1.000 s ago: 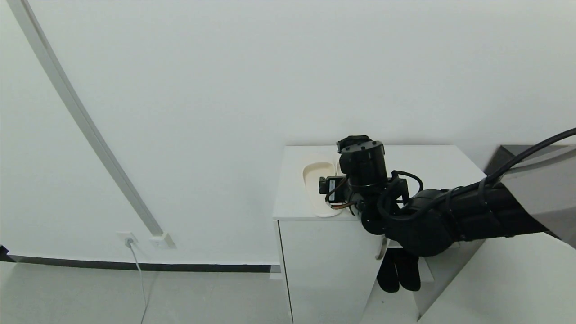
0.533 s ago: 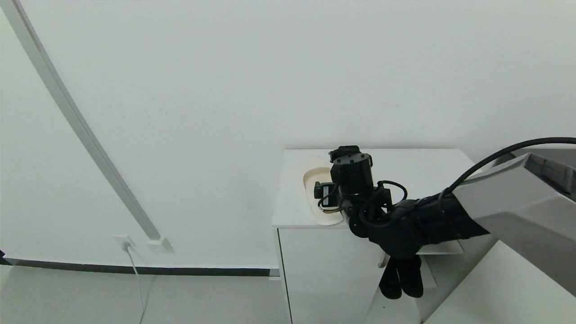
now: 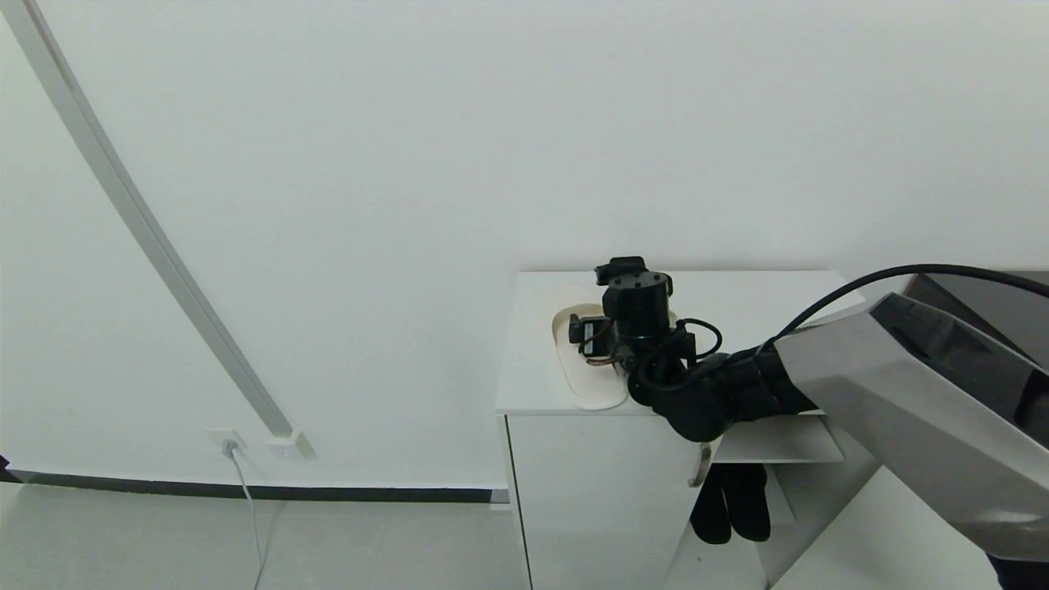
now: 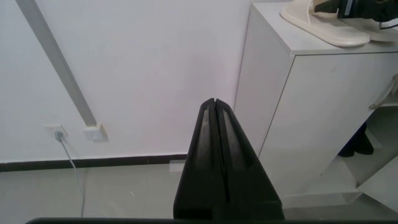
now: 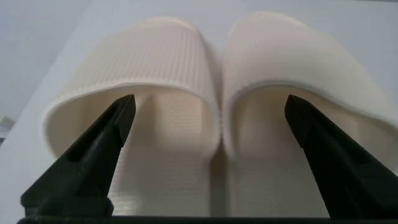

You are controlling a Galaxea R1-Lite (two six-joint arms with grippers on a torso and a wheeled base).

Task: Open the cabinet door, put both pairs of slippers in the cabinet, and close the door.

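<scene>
Cream slippers point(image 5: 211, 112) sit paired on top of the cabinet point(image 3: 762, 303), nr its front-left edge. R gripper point(image 5: 209, 106) just over them, jaws wide — one finger in each slipper's opening. Black slippers point(image 3: 729, 512) in cabinet's open right half. L gripper point(image 4: 216, 106) pressed closed — left of cabinet, above its top.

The cream slippers point(image 5: 155, 68) look like matt, soft foam with finely ribbed straps (insoles ribbed too); the cabinet point(image 3: 598, 483) is smooth matt white, the right gripper point(image 5: 209, 104) matt black plastic.
</scene>
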